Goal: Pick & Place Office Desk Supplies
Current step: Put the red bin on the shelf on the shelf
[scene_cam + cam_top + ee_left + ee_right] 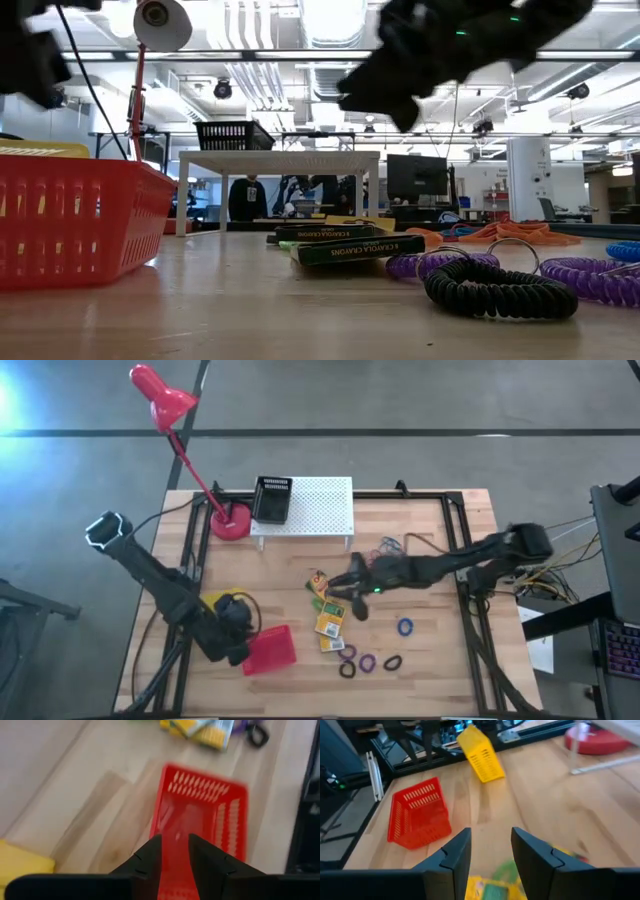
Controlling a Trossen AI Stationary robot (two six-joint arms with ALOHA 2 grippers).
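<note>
The red mesh basket [272, 650] [205, 805] rests on its bottom on the table's near left part. My left gripper [243, 648] [175, 845] is above it, fingers a little apart. The yellow basket [222, 603] [480, 755] lies behind it, under my left arm. Crayon boxes [330, 622] [350, 245] lie in a loose pile at mid-table. My right gripper [352, 600] [491, 845] hangs open above them, clear of the table. Purple and black rings [367, 662] [500, 290] lie near the front edge and a blue ring [405, 626] to their right. My left gripper has its fingers [152, 857] in the air above the red basket, coming down at a slant from the table's left. They do not touch it. The basket sits flat on the table.
A black basket [272, 500] stands on the white perforated stand [325, 505] at the far edge, with the red lamp's base [232, 522] beside it. Orange rubber bands [390, 547] lie right of the stand. Bare wood shows on the table's right and far left.
</note>
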